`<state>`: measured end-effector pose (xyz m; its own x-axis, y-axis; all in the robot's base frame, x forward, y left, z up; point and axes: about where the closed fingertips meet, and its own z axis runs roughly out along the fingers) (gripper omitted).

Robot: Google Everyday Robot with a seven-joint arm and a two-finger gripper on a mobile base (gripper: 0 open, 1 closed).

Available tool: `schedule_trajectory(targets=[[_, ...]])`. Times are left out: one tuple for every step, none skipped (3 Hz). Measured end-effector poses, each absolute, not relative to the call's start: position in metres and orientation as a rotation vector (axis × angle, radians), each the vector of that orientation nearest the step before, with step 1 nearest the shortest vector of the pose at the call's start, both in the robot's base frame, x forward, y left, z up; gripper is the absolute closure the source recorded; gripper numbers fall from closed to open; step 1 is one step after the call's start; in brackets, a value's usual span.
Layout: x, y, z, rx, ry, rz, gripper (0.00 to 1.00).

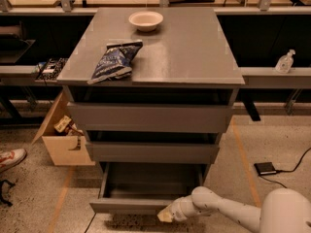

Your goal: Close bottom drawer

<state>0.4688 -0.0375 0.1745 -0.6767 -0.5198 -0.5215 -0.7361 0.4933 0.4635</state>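
Close bottom drawer, stage in progress. The grey cabinet [194, 52] carries 3 stacked drawers below the front edge of its tabletop. The top drawer [148, 118] and the middle drawer [153, 152] each stand slightly proud, with a dark gap above. The bottom drawer [131, 205] is pulled well out towards the viewer, its shallow grey box open to view and apparently bare, its flat front the lowest and nearest part of the cabinet.

The gripper [167, 214] sits a little right of the middle of that front, below the front middle part of the tabletop, touching it or just beside it. Whether it is clenched or released cannot be told. The white arm reaches in from the lower right.

On the tabletop, a white bowl [146, 20] rests near the rear edge, and a dark chip bag [114, 61] lies near the front left corner.

Judgement: the approach appears complete and contact is made or nearly made. Most of the push remains, since the drawer has to travel back until its front lines up under the middle drawer.
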Motion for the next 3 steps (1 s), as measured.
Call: schedule_trajectory(targets=[[0.4982,-0.0129,0.1857,-1.101,2.317,0.953,1.0],[0.4981,-0.0128,0.1857,-1.101,2.317,0.954,1.0],[0.4995,-0.0086,0.1814,-1.097,2.297,0.945,1.0]])
